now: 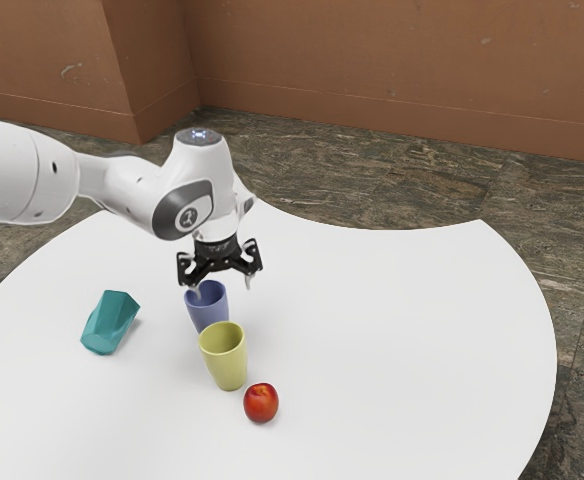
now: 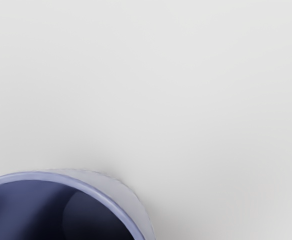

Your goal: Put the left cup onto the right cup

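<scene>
A blue-purple cup stands upright on the white table. Just in front of it, nearly touching, stands a yellow-green cup, also upright. My black gripper hangs open right above the blue cup's rim, fingers spread wide and holding nothing. In the wrist view the blue cup is close under my hand, its rim and dark inside showing.
A teal angular object lies on the table toward the exterior view's left of the cups. A red apple sits just in front of the yellow-green cup near the front edge. The table's right half is bare white surface.
</scene>
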### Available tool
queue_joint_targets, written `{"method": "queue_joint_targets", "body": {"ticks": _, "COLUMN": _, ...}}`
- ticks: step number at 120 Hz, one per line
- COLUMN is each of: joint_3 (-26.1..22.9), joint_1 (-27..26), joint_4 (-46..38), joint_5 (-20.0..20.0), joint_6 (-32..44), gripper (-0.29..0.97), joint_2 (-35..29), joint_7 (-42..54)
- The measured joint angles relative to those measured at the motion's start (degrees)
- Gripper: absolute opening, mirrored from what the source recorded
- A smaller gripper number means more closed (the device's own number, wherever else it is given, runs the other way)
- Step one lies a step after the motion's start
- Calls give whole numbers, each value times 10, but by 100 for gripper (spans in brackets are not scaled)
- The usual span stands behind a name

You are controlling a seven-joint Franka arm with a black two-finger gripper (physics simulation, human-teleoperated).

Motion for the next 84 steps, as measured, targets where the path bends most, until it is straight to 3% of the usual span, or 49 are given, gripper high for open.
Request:
{"method": "queue_joint_targets", "body": {"ticks": 56, "joint_3": 0, "joint_1": 0, "joint_4": 7, "joint_5": 5, "joint_6": 27, "gripper": 64, "joint_2": 25, "joint_7": -9}}
{"method": "queue_joint_targets", "body": {"ticks": 68, "joint_3": 0, "joint_1": 1, "joint_4": 7, "joint_5": 4, "joint_6": 34, "gripper": 54, "joint_2": 33, "joint_7": -11}}
{"method": "queue_joint_targets", "body": {"ticks": 84, "joint_3": 1, "joint_1": 0, "joint_4": 7, "joint_5": 4, "joint_6": 37, "gripper": 25, "joint_2": 31, "joint_7": -12}}
